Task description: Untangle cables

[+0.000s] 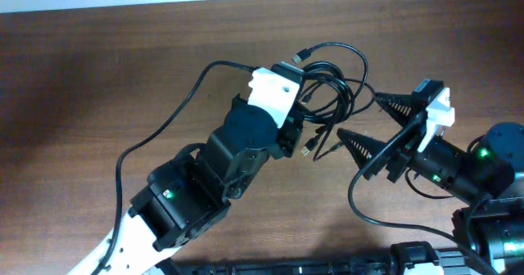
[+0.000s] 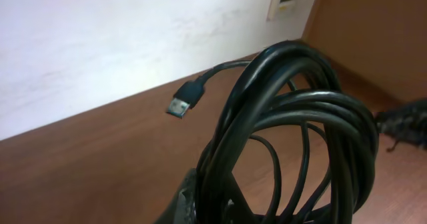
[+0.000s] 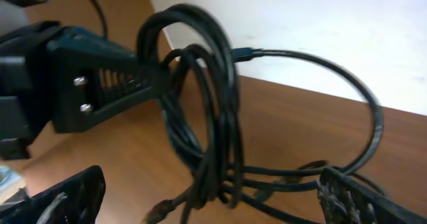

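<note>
The cables (image 1: 332, 85) are a looped bundle of thin black cords at the middle back of the brown table (image 1: 123, 54). One USB plug (image 1: 303, 54) points left and other plug ends (image 1: 311, 150) hang toward the front. My left gripper (image 1: 309, 103) is shut on the bundle's left side. In the left wrist view the cables (image 2: 293, 111) rise out of the left gripper (image 2: 220, 197), with the USB plug (image 2: 179, 106) sticking out to the left. My right gripper (image 1: 364, 126) is open, its fingers on either side of the bundle's right part. In the right wrist view the right gripper (image 3: 210, 184) straddles the cables (image 3: 200, 117).
The left arm's thicker black wire (image 1: 164, 123) curves over the table to the left. The right arm's wire (image 1: 360, 209) loops near the front right. A white wall (image 2: 100, 37) stands behind the table's back edge. The left gripper's finger (image 3: 100, 84) shows in the right wrist view.
</note>
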You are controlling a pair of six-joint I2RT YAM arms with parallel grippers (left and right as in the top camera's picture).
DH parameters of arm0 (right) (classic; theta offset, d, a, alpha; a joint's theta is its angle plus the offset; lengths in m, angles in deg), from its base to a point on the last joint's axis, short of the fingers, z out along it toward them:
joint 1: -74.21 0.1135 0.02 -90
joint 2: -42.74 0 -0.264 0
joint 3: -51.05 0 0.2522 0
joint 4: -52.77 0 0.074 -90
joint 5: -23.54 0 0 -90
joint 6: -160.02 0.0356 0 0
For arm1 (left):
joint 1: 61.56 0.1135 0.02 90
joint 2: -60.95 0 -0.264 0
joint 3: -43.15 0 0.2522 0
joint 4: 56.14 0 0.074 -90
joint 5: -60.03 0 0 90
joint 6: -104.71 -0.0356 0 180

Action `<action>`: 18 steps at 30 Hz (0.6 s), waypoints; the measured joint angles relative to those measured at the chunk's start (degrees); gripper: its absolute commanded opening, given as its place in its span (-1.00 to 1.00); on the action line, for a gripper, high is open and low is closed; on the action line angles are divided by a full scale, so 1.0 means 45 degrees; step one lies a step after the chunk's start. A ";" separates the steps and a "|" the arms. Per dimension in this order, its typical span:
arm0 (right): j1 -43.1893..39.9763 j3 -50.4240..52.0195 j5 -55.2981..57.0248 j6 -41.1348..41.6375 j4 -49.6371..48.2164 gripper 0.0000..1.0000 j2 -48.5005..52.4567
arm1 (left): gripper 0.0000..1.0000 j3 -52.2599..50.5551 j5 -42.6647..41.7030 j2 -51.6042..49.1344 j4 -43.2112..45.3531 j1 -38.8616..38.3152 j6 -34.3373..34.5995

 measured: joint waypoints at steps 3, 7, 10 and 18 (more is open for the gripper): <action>0.0000 0.0000 -0.0384 0.0010 -0.0160 -0.07 0.0000 | -1.00 0.0000 -0.0656 0.0000 0.0539 0.0000 0.0005; 0.0000 0.0000 -0.0505 0.0034 -0.0476 -0.63 0.0000 | -1.00 0.0000 -0.1525 0.0000 0.0826 0.0000 0.0005; 0.0000 0.0000 -0.0505 0.0029 -0.0461 -0.92 0.0000 | -1.00 0.0000 -0.2516 0.0000 0.0933 0.0005 0.0005; 0.0000 0.0000 -0.0452 0.0058 -0.0359 -0.92 0.0000 | 0.98 0.0000 -0.3264 0.0000 0.1209 0.0117 -0.0097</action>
